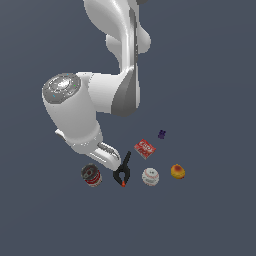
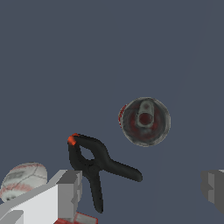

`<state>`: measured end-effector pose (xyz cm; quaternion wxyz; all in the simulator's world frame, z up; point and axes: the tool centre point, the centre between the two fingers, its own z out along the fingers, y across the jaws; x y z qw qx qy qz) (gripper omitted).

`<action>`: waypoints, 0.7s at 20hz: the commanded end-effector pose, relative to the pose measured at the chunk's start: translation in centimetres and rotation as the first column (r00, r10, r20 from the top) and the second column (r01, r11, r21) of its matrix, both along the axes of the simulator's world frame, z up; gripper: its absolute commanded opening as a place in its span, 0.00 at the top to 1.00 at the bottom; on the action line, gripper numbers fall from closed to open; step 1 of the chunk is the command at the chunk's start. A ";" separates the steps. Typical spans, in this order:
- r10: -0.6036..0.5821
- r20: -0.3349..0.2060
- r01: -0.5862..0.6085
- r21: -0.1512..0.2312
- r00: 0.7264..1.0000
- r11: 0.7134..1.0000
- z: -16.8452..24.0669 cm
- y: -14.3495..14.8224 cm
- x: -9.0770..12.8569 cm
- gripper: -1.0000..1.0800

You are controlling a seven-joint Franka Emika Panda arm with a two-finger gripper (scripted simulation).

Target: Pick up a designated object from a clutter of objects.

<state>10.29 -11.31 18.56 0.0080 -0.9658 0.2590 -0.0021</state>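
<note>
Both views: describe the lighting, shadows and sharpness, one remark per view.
Exterior view: flat, even light, no cast shadows under the can or clamp; soft highlights on the white arm; small items look coarse. Wrist view: equally shadowless floor; can top and clamp fairly sharp, the ball cut by the frame edge behind a pincer finger.
</note>
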 end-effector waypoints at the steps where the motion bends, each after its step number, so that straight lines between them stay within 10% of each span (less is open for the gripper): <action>1: -0.050 -0.002 0.050 -0.004 0.999 0.999 -1.7 -1.1 0.6 0.04; 14: -0.159 -0.008 0.159 -0.014 0.987 0.987 -5.8 -3.7 1.7 0.04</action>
